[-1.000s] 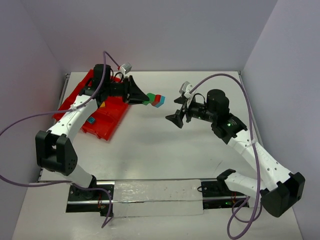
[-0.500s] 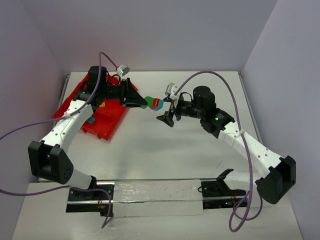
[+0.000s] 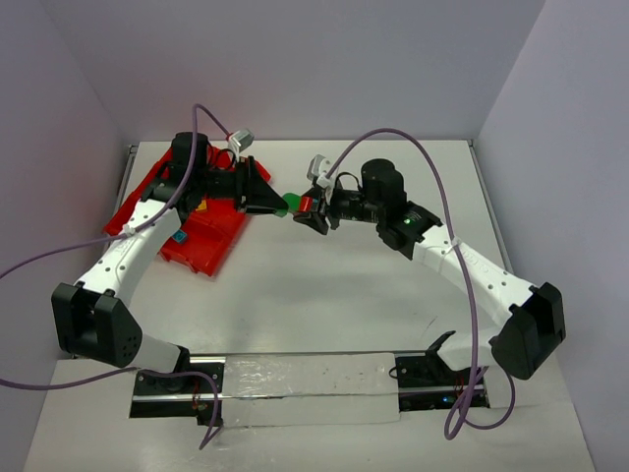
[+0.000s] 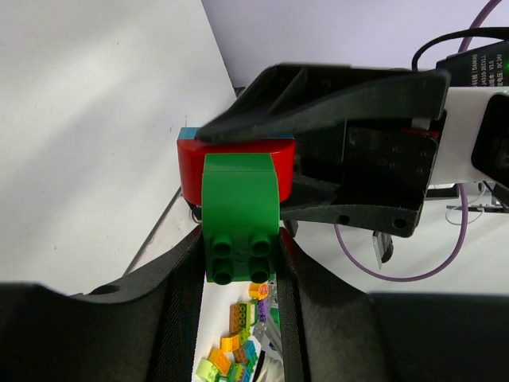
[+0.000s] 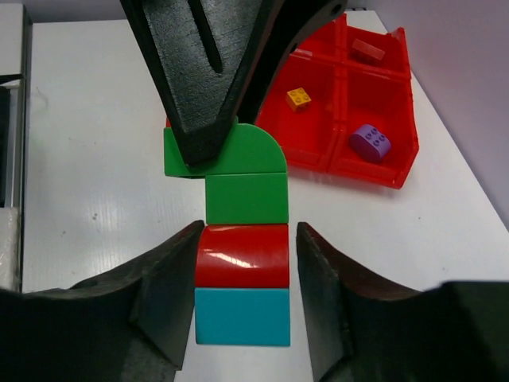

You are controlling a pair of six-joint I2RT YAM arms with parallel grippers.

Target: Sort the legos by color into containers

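Right wrist view: the stack (image 5: 242, 239) is 4 bricks end to end: two green bricks (image 5: 246, 179), a red brick (image 5: 242, 255) and a cyan brick (image 5: 242, 316). It's strung btwn my two pincers, apparently clear of the table (image 5: 87, 159). My right pincer (image 5: 246, 235) is still closing on the red brick, pads flanking red & cyan. One pad touches and the other looks a hair off, so I judge the grip isn't on yet. My left pincer (image 4: 238, 267) is nearly closed, clamped on the green end, a finger each side of the studded brick.

Beyond my left pincer, on the side away from my right one, sits the red tray (image 5: 374, 171). It holds a yellow brick (image 5: 299, 98), a purple brick (image 5: 370, 143) & a dark red brick (image 5: 367, 50), each alone in its own compartment.

So sorting is underway, prob. under halfway. The stack isn't split yet, so green, red & cyan all need binning. Left wrist view also shows a heap of mixed bricks (image 4: 238, 354) below my left fingers. Can't tell where it lies, but it looks unsorted.
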